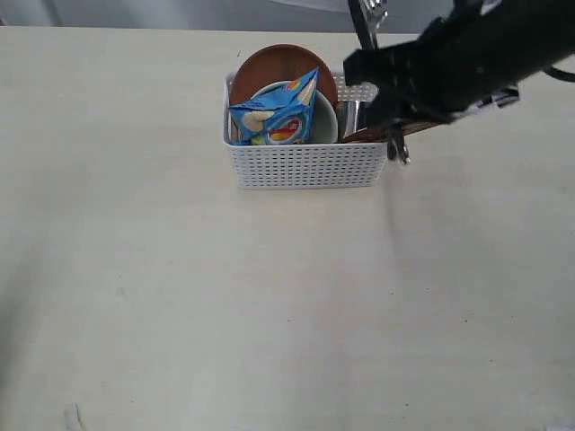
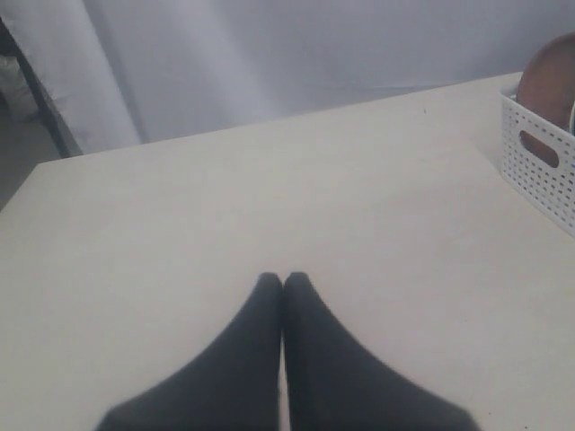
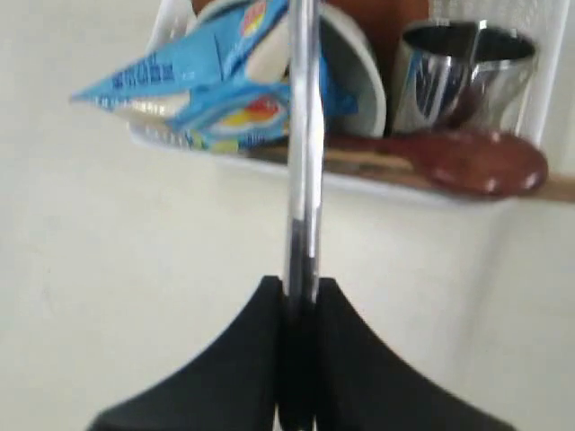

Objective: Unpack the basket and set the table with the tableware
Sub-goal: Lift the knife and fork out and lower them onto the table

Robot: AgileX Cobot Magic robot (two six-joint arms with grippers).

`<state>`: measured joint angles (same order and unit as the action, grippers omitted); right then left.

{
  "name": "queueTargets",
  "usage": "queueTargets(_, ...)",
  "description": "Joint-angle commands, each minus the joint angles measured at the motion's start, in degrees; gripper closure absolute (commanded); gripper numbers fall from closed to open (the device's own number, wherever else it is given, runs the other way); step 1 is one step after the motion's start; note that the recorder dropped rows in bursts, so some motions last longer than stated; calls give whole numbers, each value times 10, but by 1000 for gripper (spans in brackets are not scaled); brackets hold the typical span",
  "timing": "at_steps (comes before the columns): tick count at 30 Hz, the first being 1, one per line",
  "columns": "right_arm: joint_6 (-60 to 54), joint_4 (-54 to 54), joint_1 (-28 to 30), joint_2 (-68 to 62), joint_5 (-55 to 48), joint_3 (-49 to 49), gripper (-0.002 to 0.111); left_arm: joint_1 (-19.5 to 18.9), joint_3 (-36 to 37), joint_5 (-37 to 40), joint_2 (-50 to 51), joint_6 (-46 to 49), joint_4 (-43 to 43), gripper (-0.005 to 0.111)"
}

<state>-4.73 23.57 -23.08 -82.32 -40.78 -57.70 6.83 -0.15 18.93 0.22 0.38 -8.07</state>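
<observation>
Pale table (image 1: 180, 296) holds basket (image 1: 305, 166); right tool (image 3: 299, 289) clamps fork (image 3: 303, 135) above it; left tool (image 2: 283, 280) pinched together.

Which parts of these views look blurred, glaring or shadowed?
Exterior view: black right arm blurred, faint shadow on the pale cream table. Right wrist view: slim steel cutlery handle out of focus, shiny steel cup shows bright reflections. Left wrist view: dark jaws blurry.

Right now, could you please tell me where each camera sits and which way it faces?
Exterior: above the table, looking down at the basket; the right arm shows.
Left wrist: low over the table, looking across it; the shut left gripper shows.
Right wrist: facing the basket; the right gripper, shut on the fork, shows.
Shared: all three show the basket.
</observation>
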Motion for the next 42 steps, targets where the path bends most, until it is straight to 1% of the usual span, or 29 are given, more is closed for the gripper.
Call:
queueTargets(1, -18, 39, 1, 74, -23, 96, 109, 4, 1, -6, -2, -4, -3, 107)
queueTargets(4, -36, 73, -12, 105, -22, 153, 109, 4, 1, -6, -2, -4, -3, 107)
queueTargets(7, -40, 109, -49, 116, 10, 205, 109, 4, 1, -6, -2, -4, -3, 107)
queueTargets(12, -26, 118, -119, 81, 95, 259, 109, 4, 1, -6, -2, -4, -3, 107)
queueTargets(14, -26, 120, -132, 44, 119, 261, 109, 4, 1, -6, -2, -4, -3, 107)
queueTargets(19, -63, 104, -130, -57, 140, 257, 109, 4, 1, -6, -2, -4, -3, 107)
queueTargets(22, -62, 104, -130, -116, 180, 250, 108, 4, 1, -6, -2, -4, -3, 107)
queueTargets(30, -62, 105, -130, -151, 181, 218, 108, 4, 1, -6, -2, -4, -3, 107)
queueTargets(32, -62, 107, -130, -163, 180, 218, 96, 4, 1, -6, -2, -4, -3, 107)
queueTargets(36, -64, 105, -130, -166, 178, 218, 69, 4, 1, -6, -2, -4, -3, 107)
queueTargets(37, -64, 103, -130, -166, 178, 218, 66, 4, 1, -6, -2, -4, -3, 107)
queueTargets(38, -65, 102, -130, -165, 178, 218, 65, 4, 1, -6, -2, -4, -3, 107)
queueTargets(42, -63, 71, -130, -156, 171, 209, 64, 4, 1, -6, -2, -4, -3, 107)
